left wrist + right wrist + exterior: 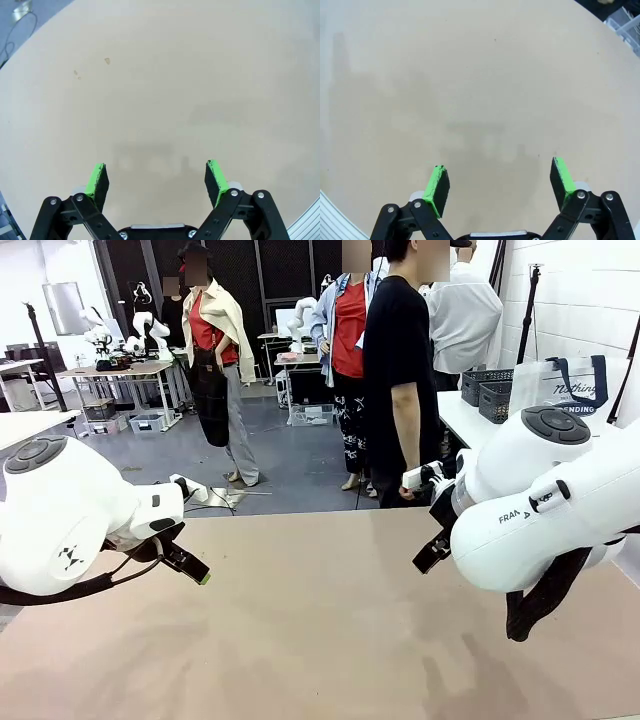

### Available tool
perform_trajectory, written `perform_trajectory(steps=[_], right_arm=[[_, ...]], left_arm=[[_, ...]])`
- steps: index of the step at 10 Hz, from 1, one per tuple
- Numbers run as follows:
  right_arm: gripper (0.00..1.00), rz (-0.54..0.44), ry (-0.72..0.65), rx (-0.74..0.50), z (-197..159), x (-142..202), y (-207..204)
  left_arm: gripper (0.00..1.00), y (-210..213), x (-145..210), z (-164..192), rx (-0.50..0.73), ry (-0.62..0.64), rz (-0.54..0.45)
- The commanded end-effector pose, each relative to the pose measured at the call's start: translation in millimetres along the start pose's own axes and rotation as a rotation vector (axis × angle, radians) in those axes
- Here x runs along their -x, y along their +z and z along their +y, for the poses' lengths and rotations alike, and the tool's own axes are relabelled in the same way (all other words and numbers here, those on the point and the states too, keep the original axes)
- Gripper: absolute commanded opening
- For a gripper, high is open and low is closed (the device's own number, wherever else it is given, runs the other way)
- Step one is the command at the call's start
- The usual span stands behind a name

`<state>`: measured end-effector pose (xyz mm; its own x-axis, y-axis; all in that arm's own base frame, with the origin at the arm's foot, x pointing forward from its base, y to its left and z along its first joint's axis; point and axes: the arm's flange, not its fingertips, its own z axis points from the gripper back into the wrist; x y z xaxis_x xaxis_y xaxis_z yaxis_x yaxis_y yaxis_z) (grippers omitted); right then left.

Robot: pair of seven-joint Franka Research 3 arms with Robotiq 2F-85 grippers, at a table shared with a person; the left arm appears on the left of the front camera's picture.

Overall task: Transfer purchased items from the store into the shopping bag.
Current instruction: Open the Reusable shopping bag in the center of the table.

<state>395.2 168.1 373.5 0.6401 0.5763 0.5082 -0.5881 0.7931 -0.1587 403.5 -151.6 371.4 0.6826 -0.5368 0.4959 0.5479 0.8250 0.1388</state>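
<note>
1. Left gripper (157,175) hangs over the left side of the table (320,640). Its jaws are spread wide, with nothing between the green pads (95,177), just bare beige tabletop underneath.
2. Right gripper (500,182) is the same deal near the right edge: wide open, holding nothing, plain tabletop below it.
3. The shopping bag (556,385) isn't on this table at all. It stands upright on a white side table (462,425) past the far right corner, navy handles (601,375) up and some navy lettering on the front.
4. Two dark grey lattice baskets (495,398) sit just beside the bag on that same side table. Can't tell what's in them from here.
5. A person (395,370) in a black tee stands at the far edge, a bit right of middle, turned side-on.
</note>
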Motion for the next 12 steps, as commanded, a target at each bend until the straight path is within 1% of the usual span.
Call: perform_trajectory(steps=[1, 12], right_arm=[[1.0, 0.0, 0.0, 0.0, 0.0, 0.0, 0.0], [1.0, 0.0, 0.0, 0.0, 0.0, 0.0, 0.0]], left_arm=[[1.0, 0.0, 0.2, 0.6, 0.0, 0.001, 0.0], [1.0, 0.0, 0.2, 0.6, 0.0, 0.001, 0.0]])
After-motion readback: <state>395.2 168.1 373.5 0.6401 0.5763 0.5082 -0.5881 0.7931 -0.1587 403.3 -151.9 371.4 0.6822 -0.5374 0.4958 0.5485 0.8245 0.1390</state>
